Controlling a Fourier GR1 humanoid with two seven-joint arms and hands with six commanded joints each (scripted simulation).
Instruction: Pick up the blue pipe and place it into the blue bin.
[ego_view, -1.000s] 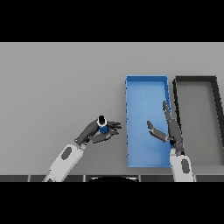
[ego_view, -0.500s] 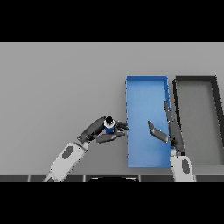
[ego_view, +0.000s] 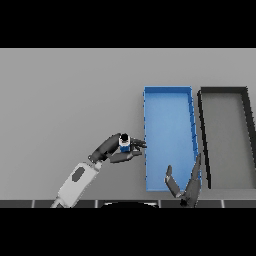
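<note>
The blue pipe (ego_view: 124, 144), short and blue with a dark top, is held upright in my left hand (ego_view: 112, 148), whose fingers and thumb curl round it. The hand is just left of the blue bin (ego_view: 169, 100), its fingertips almost at the bin's left wall. My right hand (ego_view: 187, 186) shows low in the view over the bin's near right corner, fingers straight and spread, holding nothing.
A dark grey bin (ego_view: 223, 91) stands directly right of the blue one, their walls nearly touching. The grey table (ego_view: 65, 100) stretches away to the left and back.
My left hand has carried the pipe rightward toward the blue bin's left wall. My right hand has drawn back and down, toward the near edge.
</note>
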